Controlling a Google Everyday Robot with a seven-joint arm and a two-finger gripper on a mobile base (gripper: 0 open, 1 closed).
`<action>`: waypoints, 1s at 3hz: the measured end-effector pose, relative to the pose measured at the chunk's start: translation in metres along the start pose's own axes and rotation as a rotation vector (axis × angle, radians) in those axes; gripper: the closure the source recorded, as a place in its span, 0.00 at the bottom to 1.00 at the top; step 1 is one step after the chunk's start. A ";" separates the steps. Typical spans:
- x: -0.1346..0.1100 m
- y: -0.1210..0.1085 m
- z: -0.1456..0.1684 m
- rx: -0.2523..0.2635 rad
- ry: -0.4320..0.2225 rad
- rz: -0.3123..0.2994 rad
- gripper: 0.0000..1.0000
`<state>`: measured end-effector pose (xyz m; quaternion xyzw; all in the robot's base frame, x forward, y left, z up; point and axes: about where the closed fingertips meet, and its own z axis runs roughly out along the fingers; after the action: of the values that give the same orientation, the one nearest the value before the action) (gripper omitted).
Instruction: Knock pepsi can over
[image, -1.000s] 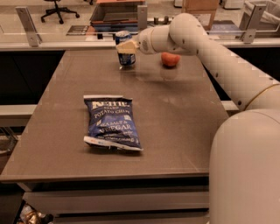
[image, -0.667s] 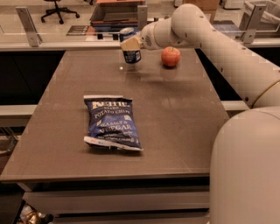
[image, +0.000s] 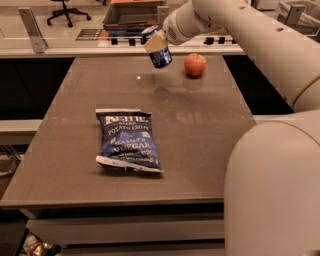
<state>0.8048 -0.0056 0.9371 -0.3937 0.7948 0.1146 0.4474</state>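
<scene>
Your gripper (image: 156, 45) is at upper centre, fingers clamped on the pepsi can (image: 161, 56). The can hangs tilted above the table (image: 210, 130), left of the apple (image: 195, 64). It's not knocked over yet. Next, lower it onto its side and release. The chip bag (image: 129, 140) is well apart.

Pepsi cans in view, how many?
1. The pepsi can is held tilted in the gripper, above the far end of the table, left of the apple. No others visible.
</scene>
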 end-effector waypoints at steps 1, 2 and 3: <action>0.003 0.005 -0.003 -0.005 0.131 -0.041 1.00; 0.016 0.017 0.010 -0.060 0.230 -0.051 1.00; 0.037 0.032 0.030 -0.125 0.313 -0.050 1.00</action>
<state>0.7893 0.0120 0.8849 -0.4534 0.8360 0.0900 0.2957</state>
